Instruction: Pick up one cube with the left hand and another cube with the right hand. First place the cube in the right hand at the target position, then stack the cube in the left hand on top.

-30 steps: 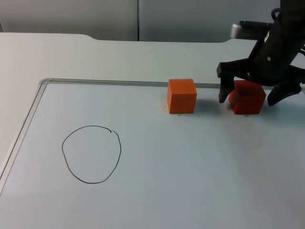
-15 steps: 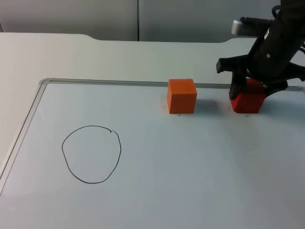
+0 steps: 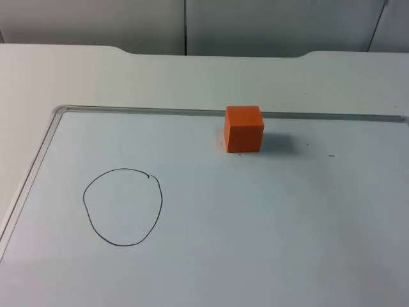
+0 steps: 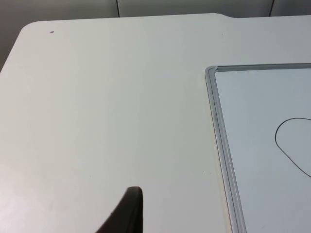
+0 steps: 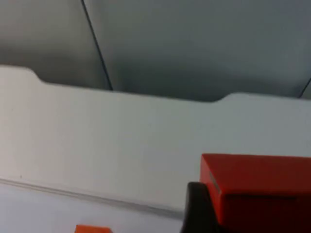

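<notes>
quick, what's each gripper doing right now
Left gripper: fingertip over the bare table beside the whiteboard; open or shut cannot be told.
Right gripper: shut on the red cube, lifted.

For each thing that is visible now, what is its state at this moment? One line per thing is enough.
Red cube: held in the right gripper, off the whiteboard.
Orange cube: resting on the whiteboard near its far edge, untouched.
Drawn circle: nothing inside it.
Right gripper: shut on the red cube.
Left gripper: above bare table beside the whiteboard, waiting.
</notes>
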